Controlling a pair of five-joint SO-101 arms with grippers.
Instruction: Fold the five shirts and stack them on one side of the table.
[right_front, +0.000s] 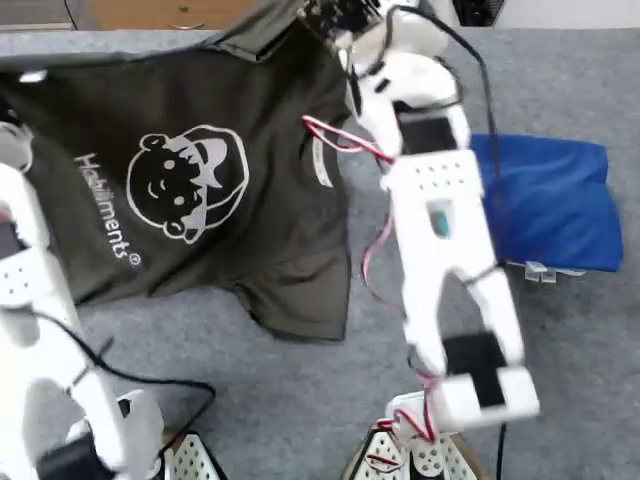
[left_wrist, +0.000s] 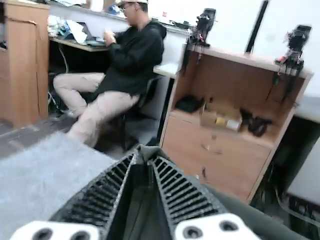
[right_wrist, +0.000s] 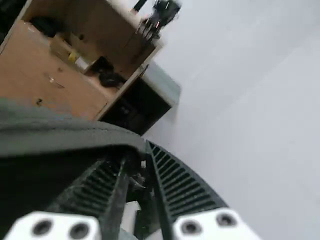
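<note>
A dark olive shirt (right_front: 230, 240) with a white cartoon-face print is spread over the grey table (right_front: 270, 400), its far edge raised. My right gripper (right_front: 338, 28) sits at the far middle of the table and is shut on the shirt's edge. In the right wrist view its ribbed fingers (right_wrist: 172, 185) pinch a fold of dark cloth (right_wrist: 60, 135). My left gripper (left_wrist: 145, 165) is shut on another part of the same shirt (left_wrist: 240, 215), with cloth squeezed between its black fingers (left_wrist: 175, 195). The left arm (right_front: 30, 270) rises along the table's left edge.
A folded blue shirt (right_front: 555, 200) lies at the right side of the table, partly behind the right arm (right_front: 440, 230). Red and black cables (right_front: 370, 250) hang along that arm. Arm bases stand at the near edge. A wooden cabinet (left_wrist: 225, 130) stands beyond the table.
</note>
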